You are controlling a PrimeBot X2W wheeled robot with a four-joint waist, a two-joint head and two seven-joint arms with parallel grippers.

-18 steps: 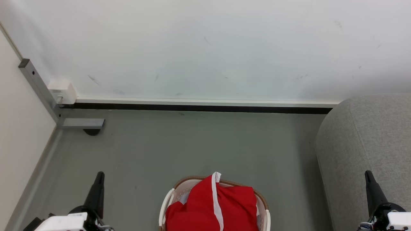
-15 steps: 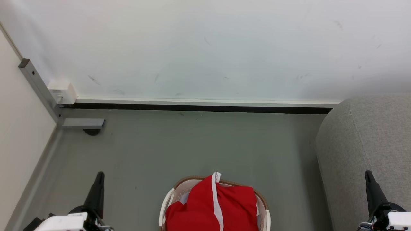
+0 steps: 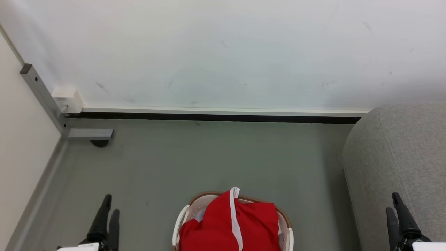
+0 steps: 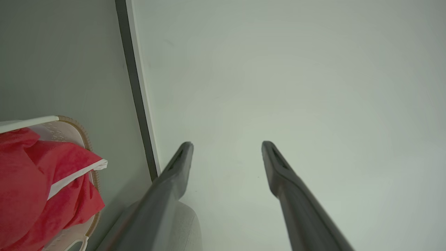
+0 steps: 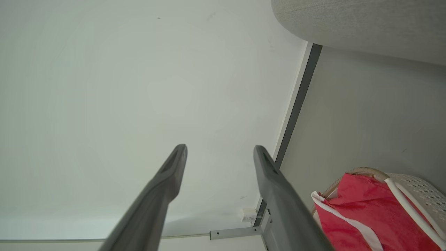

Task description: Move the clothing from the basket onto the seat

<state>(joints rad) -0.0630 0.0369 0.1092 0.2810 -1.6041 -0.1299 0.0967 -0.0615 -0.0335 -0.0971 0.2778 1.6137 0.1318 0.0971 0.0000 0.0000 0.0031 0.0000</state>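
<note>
- Your left gripper (image 3: 111, 205) sits at the lower left of the head view, over the grey floor (image 3: 209, 157). Its jaws are apart and hold nothing.
- In the left wrist view you can see its two dark fingers (image 4: 174, 177) spread wide, pointing at the pale wall (image 4: 296, 87).
- Your right gripper (image 3: 392, 203) sits at the lower right of the head view, in front of the side of the seat (image 3: 393, 150). Its jaws are also apart and hold nothing.
- The right wrist view shows the same wide gap between the two fingers, again against the wall.
- The clothing (image 3: 216, 226) you are after is in the basket (image 3: 200, 196). It is a red heap with a white stripe (image 3: 236, 223) running down it, piled higher than the brown rim.
- The bottom edge of the head view cuts off the lower part of both the clothing and the basket.
- The basket stands on the floor between your two grippers, apart from both. Each wrist view catches it off to one side of the fingers.
- The seat is light grey with a rounded end, at the right edge of the head view. A strip of bare floor lies between it and the basket.
- A dark baseboard (image 3: 209, 117) runs where the wall meets the floor.
- At the far left corner a grey metal bracket (image 3: 87, 134) lies on the floor, with a small white box (image 3: 68, 99) on the wall just above it.
</note>
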